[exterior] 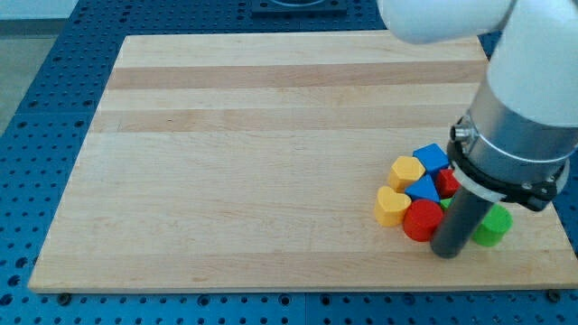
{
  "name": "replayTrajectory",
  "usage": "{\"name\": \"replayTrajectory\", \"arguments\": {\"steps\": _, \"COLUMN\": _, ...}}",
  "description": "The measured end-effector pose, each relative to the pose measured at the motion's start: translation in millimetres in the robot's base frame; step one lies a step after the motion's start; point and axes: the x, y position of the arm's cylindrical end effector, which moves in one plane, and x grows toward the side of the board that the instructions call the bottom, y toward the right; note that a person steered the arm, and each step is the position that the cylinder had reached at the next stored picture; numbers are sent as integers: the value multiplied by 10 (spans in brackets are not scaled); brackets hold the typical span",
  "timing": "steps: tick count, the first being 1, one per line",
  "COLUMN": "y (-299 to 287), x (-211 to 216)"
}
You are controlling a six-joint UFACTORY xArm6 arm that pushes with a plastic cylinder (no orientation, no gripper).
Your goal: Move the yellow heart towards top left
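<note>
Several blocks are packed together at the view's bottom right of the wooden board (271,135). A yellow block that looks like the heart (391,206) lies at the cluster's left edge. A second yellow block (407,170) sits just above it. A blue cube (432,157) and a blue block (422,190) sit behind them, next to a red block (446,183). A red round block (421,221) touches the heart's right side. My tip (446,254) stands just right of and below the red round block, right of the heart. A green block (493,227) lies to the tip's right.
The arm's grey and white body (519,135) hangs over the cluster's right side and hides part of it. A small patch of green (445,204) shows beside the rod. The board's bottom edge runs close below the tip.
</note>
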Motion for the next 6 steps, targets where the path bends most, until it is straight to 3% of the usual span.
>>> {"name": "replayTrajectory", "arguments": {"steps": 6, "y": -1039, "x": -559}}
